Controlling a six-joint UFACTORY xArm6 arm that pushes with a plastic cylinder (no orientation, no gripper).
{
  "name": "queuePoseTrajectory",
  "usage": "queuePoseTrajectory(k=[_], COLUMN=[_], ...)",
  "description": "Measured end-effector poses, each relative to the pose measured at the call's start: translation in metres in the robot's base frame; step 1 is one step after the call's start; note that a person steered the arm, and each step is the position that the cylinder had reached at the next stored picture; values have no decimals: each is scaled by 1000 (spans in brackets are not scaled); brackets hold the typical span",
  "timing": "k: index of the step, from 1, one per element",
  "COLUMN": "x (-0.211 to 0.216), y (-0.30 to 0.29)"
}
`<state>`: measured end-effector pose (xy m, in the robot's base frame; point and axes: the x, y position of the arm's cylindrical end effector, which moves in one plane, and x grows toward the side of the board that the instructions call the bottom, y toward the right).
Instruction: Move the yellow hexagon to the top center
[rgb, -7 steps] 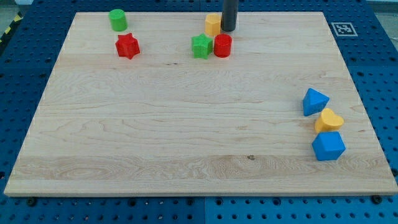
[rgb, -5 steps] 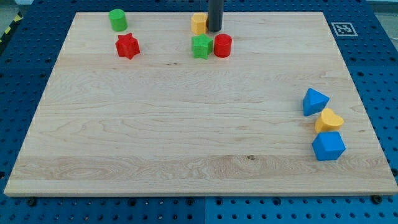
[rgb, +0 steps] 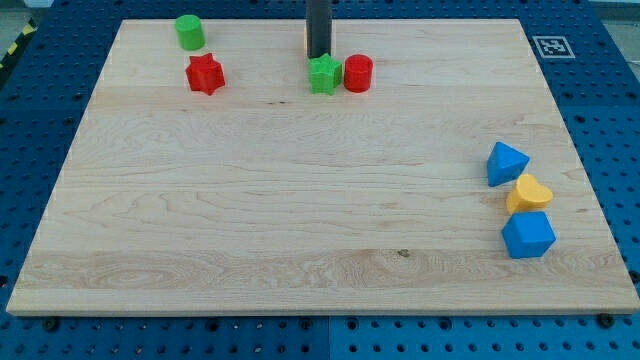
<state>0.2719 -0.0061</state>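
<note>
Camera view puts the hexagon (rgb: 306, 40) at the top centre of the board (rgb: 300, 200), almost wholly hidden behind my rod: only a thin yellow-orange sliver shows along the rod's left edge, so its six-sided outline cannot be made out now. My tip (rgb: 319, 56) sits just to the view's right of that sliver, seemingly touching it, with the green star (rgb: 324, 74) just below and the red cylinder (rgb: 358, 73) beside the star.

I judge the hexagon a light, stiff little block that slides easily on the smooth wood (and can spin away if struck off-centre). There is nothing to grasp with: I have no jaws, only a plain rod, so the place to bear on is the middle of a flat side, square on.

As it lies, the block looks near its goal; any further nudge should be small, or it may run toward the top edge.

Well apart are the green cylinder (rgb: 189, 31), red star (rgb: 204, 74), and at the right the blue pyramid (rgb: 506, 163), yellow heart (rgb: 528, 193) and blue cube (rgb: 527, 235).
</note>
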Motion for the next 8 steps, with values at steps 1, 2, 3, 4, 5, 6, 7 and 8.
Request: queuePoseTrajectory(k=[1, 2, 3, 4, 5, 6, 7, 8], x=[0, -3, -8, -14, -16, -16, -4, 27], y=[0, 0, 0, 0, 0, 0, 0, 0])
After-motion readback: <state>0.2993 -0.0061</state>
